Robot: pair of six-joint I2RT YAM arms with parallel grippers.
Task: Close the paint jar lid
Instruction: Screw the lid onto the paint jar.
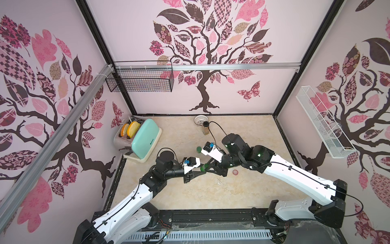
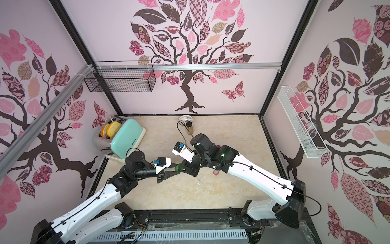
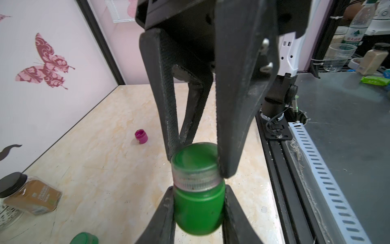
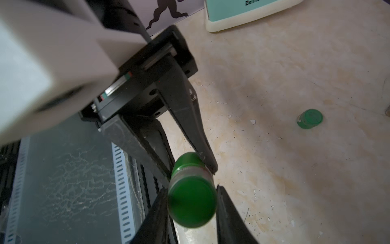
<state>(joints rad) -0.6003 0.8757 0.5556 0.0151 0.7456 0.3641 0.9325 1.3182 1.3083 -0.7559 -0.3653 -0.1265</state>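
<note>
Mid-frame in both top views, the paint jar [image 1: 203, 167] is pinched by the left hand [image 3: 198, 191], its lid [image 3: 193, 157] by the right hand [image 4: 192, 189]. The lid should be kept square and turned without slipping.

Both top views look steeply down from high overhead and take in the whole marbled tabletop [image 1: 211, 190]. They overlap almost entirely, one set slightly to the side of the other. The left wrist camera rides close behind the left gripper [image 3: 199, 189] and faces the right gripper [image 3: 199, 164]. The right wrist camera rides equally close and faces back the opposite way; its near edge seems out of focus. Both wrist views share the green paint jar [image 3: 198, 211] and its lid [image 3: 194, 160], seen from opposite ends.
</note>
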